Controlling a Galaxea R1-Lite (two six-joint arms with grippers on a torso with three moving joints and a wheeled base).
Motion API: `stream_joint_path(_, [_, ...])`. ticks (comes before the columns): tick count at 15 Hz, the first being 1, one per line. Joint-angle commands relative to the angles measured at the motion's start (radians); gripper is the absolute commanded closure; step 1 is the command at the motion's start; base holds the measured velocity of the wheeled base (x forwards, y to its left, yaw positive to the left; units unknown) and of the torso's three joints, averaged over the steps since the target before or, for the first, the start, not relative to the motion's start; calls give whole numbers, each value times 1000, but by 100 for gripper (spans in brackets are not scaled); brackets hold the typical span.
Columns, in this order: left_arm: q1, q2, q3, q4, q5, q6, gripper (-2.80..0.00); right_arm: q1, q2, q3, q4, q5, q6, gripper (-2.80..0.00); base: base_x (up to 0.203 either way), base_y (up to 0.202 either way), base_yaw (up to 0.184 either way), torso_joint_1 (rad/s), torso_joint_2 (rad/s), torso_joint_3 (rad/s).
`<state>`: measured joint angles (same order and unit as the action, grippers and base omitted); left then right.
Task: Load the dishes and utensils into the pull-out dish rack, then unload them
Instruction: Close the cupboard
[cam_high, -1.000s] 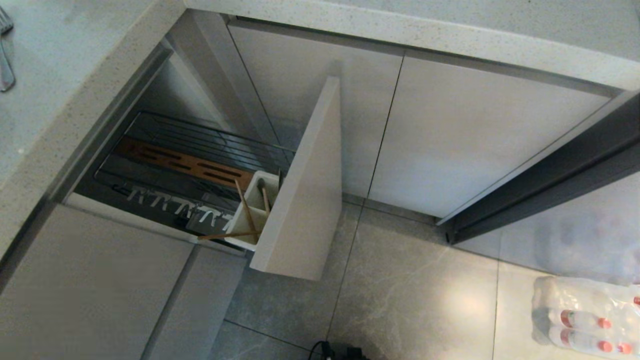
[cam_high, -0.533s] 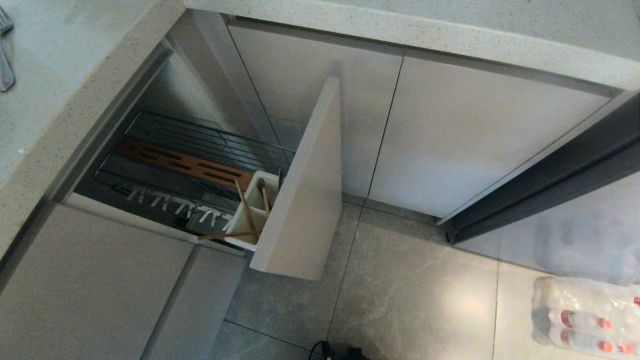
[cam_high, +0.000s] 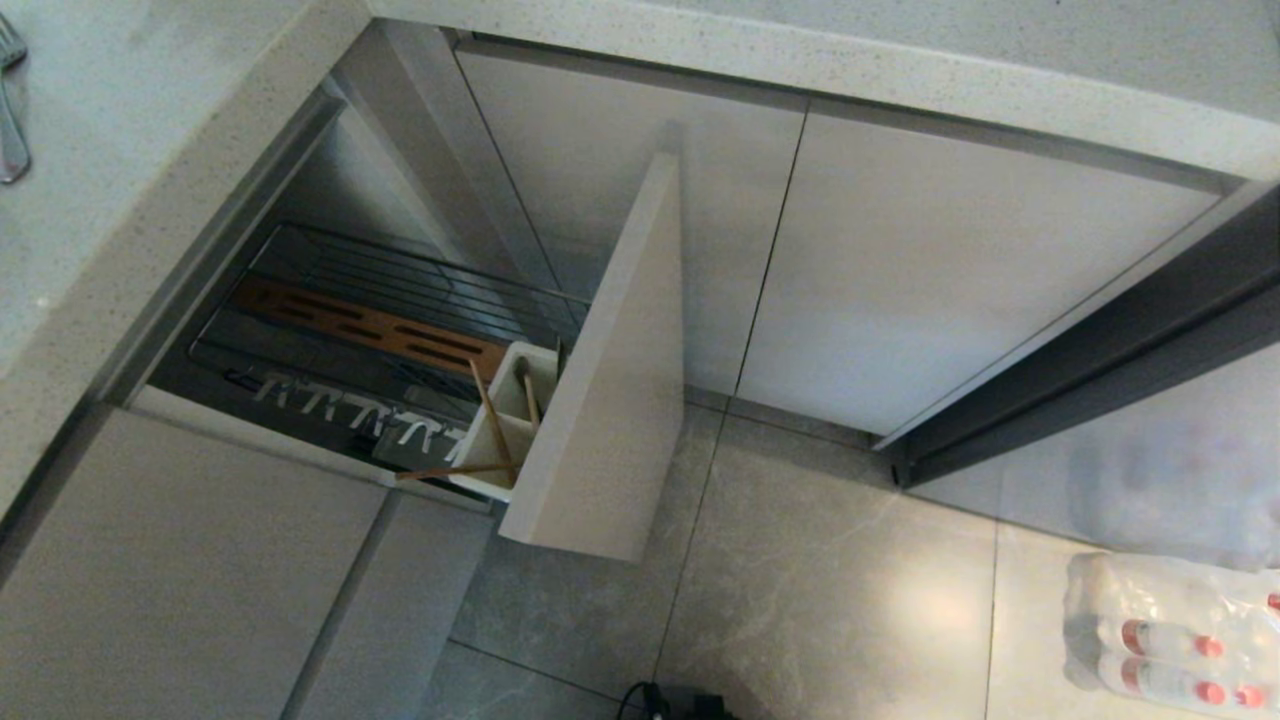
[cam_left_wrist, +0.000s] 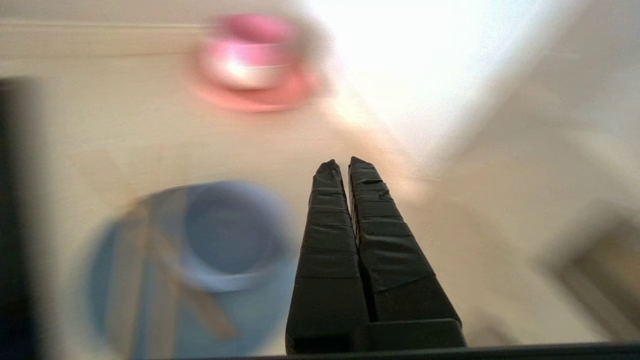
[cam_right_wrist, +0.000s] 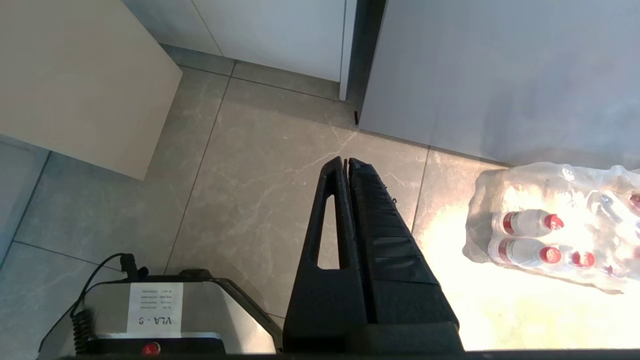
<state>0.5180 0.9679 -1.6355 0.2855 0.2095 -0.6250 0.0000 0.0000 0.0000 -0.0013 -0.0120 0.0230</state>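
So the left tool (cam_left_wrist: 339, 165) hangs pinched shut and empty over the surface (cam_left_wrist: 125, 130) near the blue bowl (cam_left_wrist: 227, 235) on its plate (cam_left_wrist: 125, 300), chopsticks (cam_high: 490, 415) already in the rack (cam_high: 400, 290); next it'd need opening for a dish.

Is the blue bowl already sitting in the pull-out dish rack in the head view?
No, the pull-out dish rack holds only chopsticks in its white caddy, with no bowl anywhere on the wire basket.
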Motion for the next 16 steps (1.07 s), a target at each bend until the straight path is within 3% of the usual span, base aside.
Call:
stream_joint_path(1, [-72,-8,-72,4,-48,2,0,0,0,0,0,0,0,0,0,0,0,0,0,0])
stream_joint_path(3, [-151,-5,-106,6,-153,5,0,0,0,0,0,0,0,0,0,0,0,0,0,0])
stream_joint_path(5, [-275,-5,-118,10,-272,-1,0,0,2,0,0,0,0,0,0,0,0,0,0,0])
stream_joint_path(8, [-418,-1,-97,26,-471,-58,0,0,0,0,0,0,0,0,0,0,0,0,0,0])
stream_joint_path(12, [-568,39,-57,95,-663,-74,0,0,2,0,0,0,0,0,0,0,0,0,0,0])
stream_joint_path(16, [-728,58,-40,176,-798,-85,0,0,0,0,0,0,0,0,0,0,0,0,0,0])
